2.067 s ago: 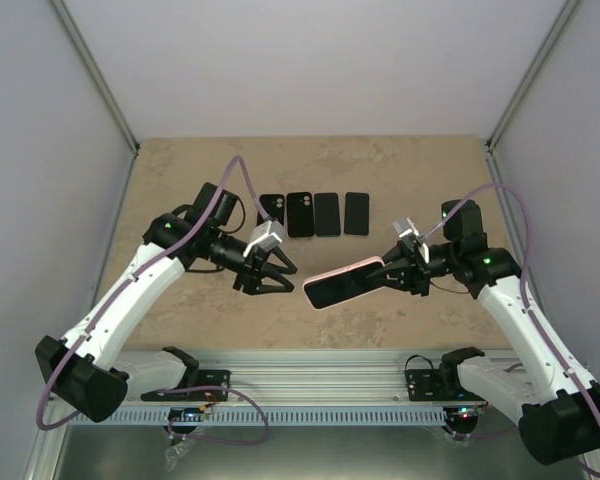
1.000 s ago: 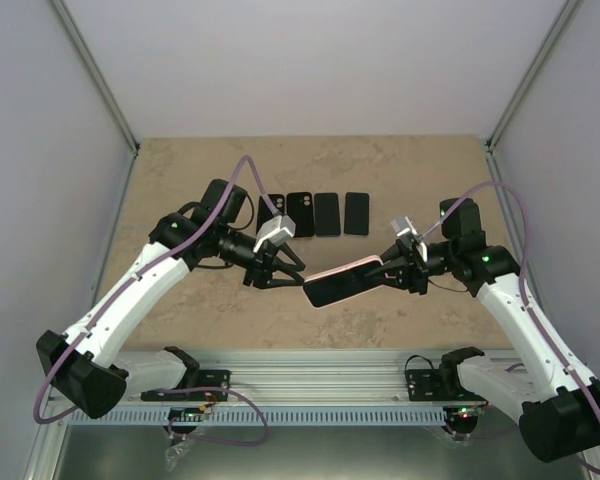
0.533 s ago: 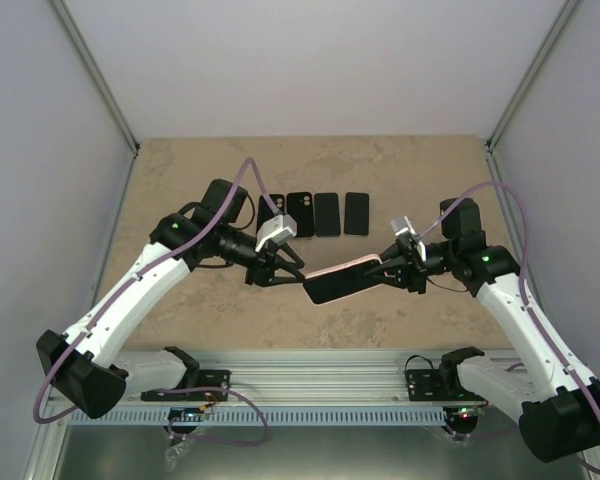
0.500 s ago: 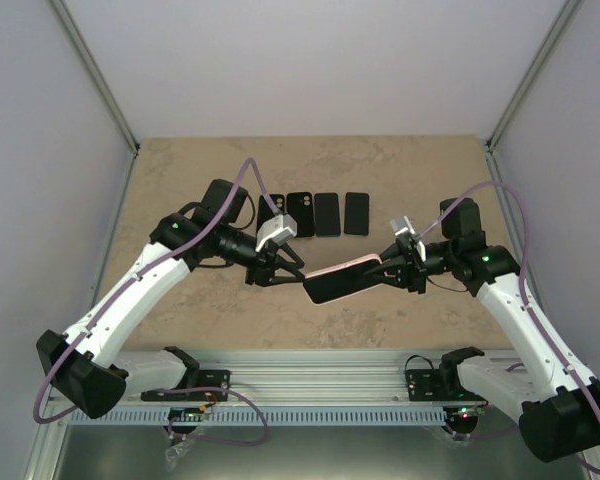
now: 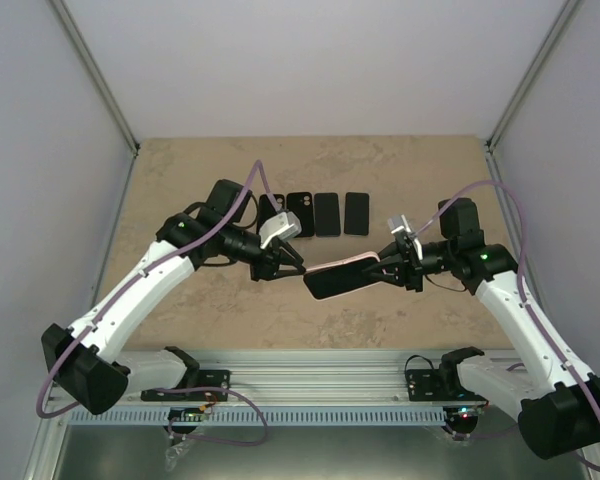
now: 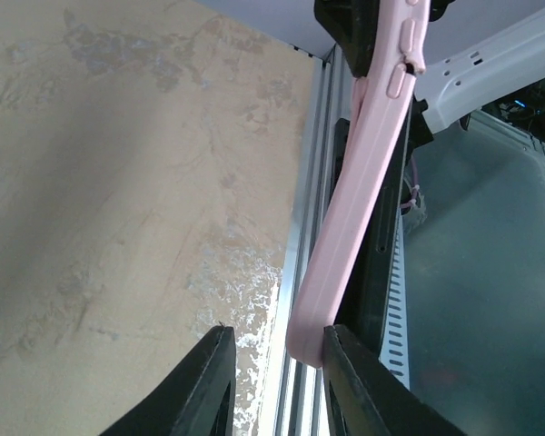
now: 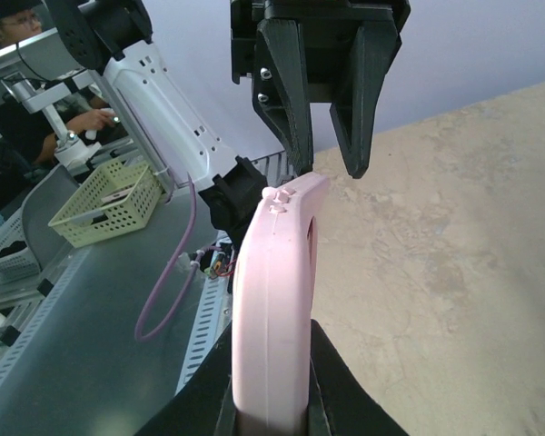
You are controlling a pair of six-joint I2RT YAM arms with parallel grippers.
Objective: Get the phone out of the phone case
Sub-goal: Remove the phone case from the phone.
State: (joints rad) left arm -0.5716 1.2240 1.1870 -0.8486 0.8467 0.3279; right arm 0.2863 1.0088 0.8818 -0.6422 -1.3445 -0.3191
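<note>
**Right gripper clamped on the cased phone, left gripper straddling its free end**

Right gripper [image 5: 388, 270] holds one end of the pink phone case [image 5: 342, 272] in the air above the table [image 5: 420, 170], well clear of the row of dark handsets [image 5: 315, 213] lying flat further back. Your left gripper [image 5: 298, 268] meets the case's other end. Its fingers [image 6: 209, 381] stand apart with the case's corner between them, against one finger and clear of the other, so nothing is pinched there yet.

Expect the case to be soft and rubbery: it should flex and peel at a corner, and give your pads good friction. The phone [image 6: 377, 236] inside shows as a dark, stiff slab with a smooth face. It is likely slippery and breakable, and there is a drop beneath it.

Take the case by its lip at that free corner, not across the screen. Keep off the side buttons [image 6: 395, 82], small raised bumps that offer a poor seat.
</note>
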